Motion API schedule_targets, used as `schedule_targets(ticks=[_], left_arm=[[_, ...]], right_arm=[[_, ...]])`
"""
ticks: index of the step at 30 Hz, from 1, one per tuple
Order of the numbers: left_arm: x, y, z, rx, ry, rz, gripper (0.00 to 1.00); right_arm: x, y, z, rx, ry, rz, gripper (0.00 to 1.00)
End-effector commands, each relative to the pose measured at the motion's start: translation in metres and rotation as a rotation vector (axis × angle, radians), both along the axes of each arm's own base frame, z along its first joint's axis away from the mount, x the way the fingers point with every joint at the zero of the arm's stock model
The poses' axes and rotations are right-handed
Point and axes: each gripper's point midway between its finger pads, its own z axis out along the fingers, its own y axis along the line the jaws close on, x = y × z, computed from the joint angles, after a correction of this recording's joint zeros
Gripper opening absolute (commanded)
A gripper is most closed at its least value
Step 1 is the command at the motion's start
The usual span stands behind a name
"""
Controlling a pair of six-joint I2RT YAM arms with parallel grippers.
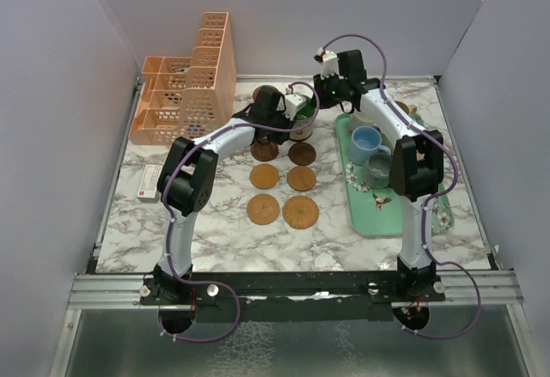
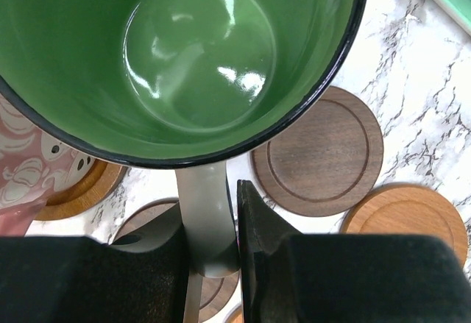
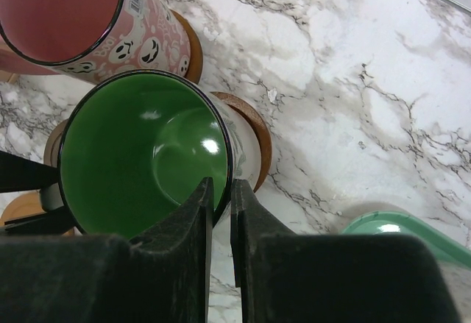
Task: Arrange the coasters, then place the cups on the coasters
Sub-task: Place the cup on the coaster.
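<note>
Ana: Where is the green cup point(image 3: 140, 154)?

Ben: At the far end of the tabletop point(image 1: 215, 222), over a brown coaster point(image 3: 254, 135). I cannot tell if it sits on it or hangs just above.

Ana: Who has hold of it?

Ben: Both arms. The left hand point(image 2: 210, 246) is closed tight on the cup's grey handle. The right hand point(image 3: 221, 205) is pinched almost shut on the rim, one finger inside the cup and one outside.

Ana: What is next to it?

Ben: A pink cup point(image 3: 66, 14) with little faces. It stands on an orange coaster point(image 3: 193, 47), just beside the green one.

Ana: And the other coasters point(image 1: 264, 176)?

Ben: Six lie flat in two lines, nearer to the arms.

Ana: Any more cups?

Ben: A blue cup point(image 1: 365, 142) and a grey cup point(image 1: 379, 168) stand on the green tray point(image 1: 369, 218) on the right.
</note>
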Motion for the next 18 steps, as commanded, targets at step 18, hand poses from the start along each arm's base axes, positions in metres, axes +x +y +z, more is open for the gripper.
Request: schedule_targets(ticks=[18], left_arm=[[0.028,-0.007,0.008,-0.055,-0.085,0.007,0.00]], right_arm=[[-0.014,0.025,-0.004,-0.020,0.006,0.082,0.01]])
